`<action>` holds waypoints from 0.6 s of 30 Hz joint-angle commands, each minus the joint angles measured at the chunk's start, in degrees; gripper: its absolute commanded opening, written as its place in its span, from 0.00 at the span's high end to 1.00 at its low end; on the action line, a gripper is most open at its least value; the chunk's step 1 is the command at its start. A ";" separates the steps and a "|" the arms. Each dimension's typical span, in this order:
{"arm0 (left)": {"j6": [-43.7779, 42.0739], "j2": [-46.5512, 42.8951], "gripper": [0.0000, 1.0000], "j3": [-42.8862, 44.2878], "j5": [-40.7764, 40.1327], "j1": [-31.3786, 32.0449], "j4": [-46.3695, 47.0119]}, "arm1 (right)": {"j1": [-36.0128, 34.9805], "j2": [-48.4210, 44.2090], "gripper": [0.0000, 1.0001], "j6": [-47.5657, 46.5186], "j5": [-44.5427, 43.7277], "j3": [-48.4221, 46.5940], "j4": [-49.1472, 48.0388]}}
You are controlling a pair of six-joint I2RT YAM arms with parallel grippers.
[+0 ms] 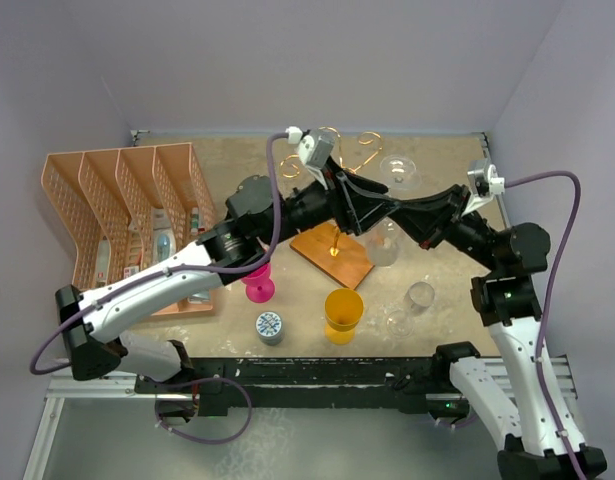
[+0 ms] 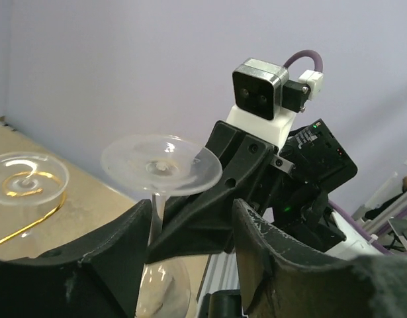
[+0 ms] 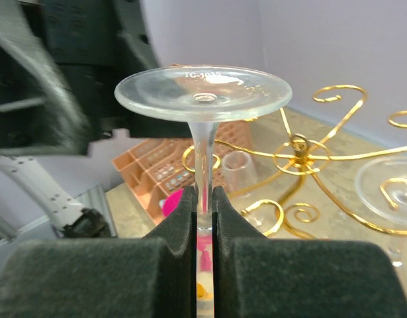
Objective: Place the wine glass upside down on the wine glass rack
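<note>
A: Is it bright?
B: Yes, even light from above, soft shadows on the table. White glare on the wine glass. Left arm smeared by blur; near fingers soft.

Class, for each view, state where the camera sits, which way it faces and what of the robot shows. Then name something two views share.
Top external: above and behind the arms, looking down on the table; left arm and right arm both show.
Left wrist: on the left arm, facing the right wrist camera; open left gripper in front.
Right wrist: on the right arm, facing the wine glass rack; right gripper shut on the wine glass stem.
Shared: both wrist views show that glass, foot up.
</note>
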State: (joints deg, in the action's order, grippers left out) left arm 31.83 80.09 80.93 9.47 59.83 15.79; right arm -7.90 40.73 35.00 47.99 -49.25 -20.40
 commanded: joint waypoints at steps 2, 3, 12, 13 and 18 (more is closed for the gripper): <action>-4.66 -9.51 0.49 -2.50 -12.02 0.49 -7.39 | -0.01 -1.86 1.00 -11.44 -9.83 -0.14 5.27; -5.39 -10.80 0.49 -3.19 -13.30 0.54 -8.61 | -0.01 -2.12 1.00 -12.47 -10.85 0.14 5.59; -9.29 -21.15 0.47 -7.35 -23.65 0.48 -17.36 | -0.02 -4.89 1.00 -17.83 -13.68 2.34 6.97; -9.47 -21.66 0.47 -7.83 -24.66 0.54 -17.77 | -0.04 -5.05 1.00 -17.83 -12.93 2.49 6.96; -10.19 -22.42 0.47 -8.61 -27.45 0.54 -19.35 | -0.01 -5.79 1.00 -18.19 -12.56 4.17 7.01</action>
State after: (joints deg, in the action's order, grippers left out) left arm 23.97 57.67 73.17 -13.87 60.14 -1.56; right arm -7.92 36.12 18.65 36.49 -45.58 -10.39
